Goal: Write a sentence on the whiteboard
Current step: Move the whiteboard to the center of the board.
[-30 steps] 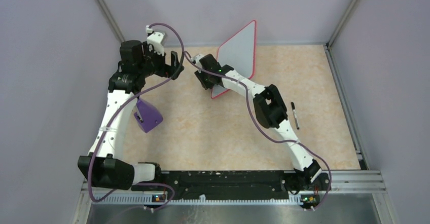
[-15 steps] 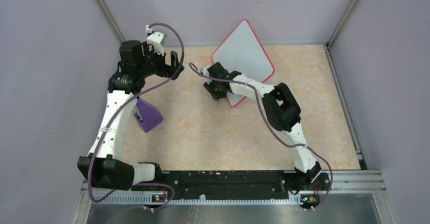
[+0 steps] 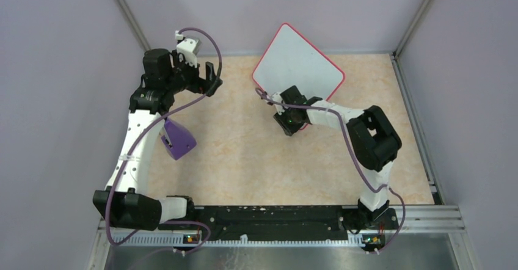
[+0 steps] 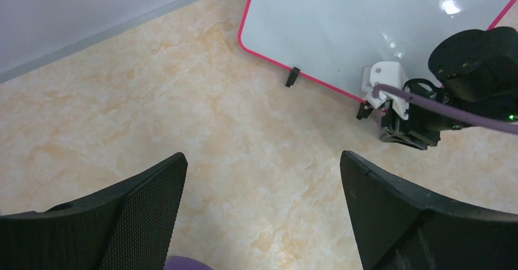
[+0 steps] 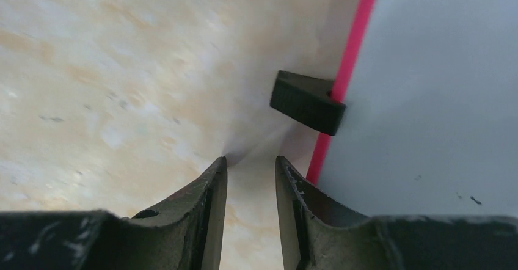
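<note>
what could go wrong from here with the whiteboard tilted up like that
The whiteboard looks tilted up on its lower edge. In the right wrist view its red rim sits beside the right gripper, not between the fingers, so the board could tip or slide. The right arm's purple cable runs close to that edge and might snag on a black foot.
</note>
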You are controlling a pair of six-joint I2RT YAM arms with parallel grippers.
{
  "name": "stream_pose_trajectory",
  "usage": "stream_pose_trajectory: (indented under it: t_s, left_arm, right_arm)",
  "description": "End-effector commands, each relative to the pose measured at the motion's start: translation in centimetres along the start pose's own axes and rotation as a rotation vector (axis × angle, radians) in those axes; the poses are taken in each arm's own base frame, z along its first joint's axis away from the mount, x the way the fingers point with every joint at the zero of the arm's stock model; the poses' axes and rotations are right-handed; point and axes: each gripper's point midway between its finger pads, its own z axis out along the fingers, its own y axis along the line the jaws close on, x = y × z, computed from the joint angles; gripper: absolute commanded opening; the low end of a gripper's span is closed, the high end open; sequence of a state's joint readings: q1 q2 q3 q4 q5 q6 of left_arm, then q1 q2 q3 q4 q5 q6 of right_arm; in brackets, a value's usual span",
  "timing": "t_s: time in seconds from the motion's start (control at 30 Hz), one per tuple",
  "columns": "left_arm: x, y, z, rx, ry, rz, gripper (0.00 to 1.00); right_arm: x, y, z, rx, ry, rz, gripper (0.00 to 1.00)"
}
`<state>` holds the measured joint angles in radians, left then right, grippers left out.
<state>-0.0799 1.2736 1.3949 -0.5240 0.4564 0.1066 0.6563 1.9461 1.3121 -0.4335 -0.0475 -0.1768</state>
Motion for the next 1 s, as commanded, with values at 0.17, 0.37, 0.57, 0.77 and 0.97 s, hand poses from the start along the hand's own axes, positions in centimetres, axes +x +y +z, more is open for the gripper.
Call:
stream_pose_trajectory:
  t_s: [0.17,0.37,0.57,0.77,0.97]
  left_arm:
    - [-2.5,-1.4,-1.5,0.038,-0.087,0.033,0.99]
    - [-2.7,-1.6,-1.6,0.049,-0.092,0.033,0.99]
    - [-2.9,-1.7,-1.7,0.05,-0.098,0.035,0.99]
    - [-3.3,-1.5,-2.1,0.032,-0.106,0.053,0.99]
    - [-3.5,-1.0,-2.4,0.002,-0.111,0.077,0.99]
  right_arm:
    - [1.5,-1.4,-3.4,-0.02,-0.05,-0.004,0.34]
    - [-2.7,2.7,-4.7,-0.081,-0.14,-0.075,0.34]
    - [-7.6,2.1,-3.3,-0.007,-0.2,-0.056,0.34]
    - [-8.9,0.4,-0.8,0.037,-0.176,-0.038,0.34]
    - [-7.2,-1.2,0.5,0.059,-0.132,-0.013,0.34]
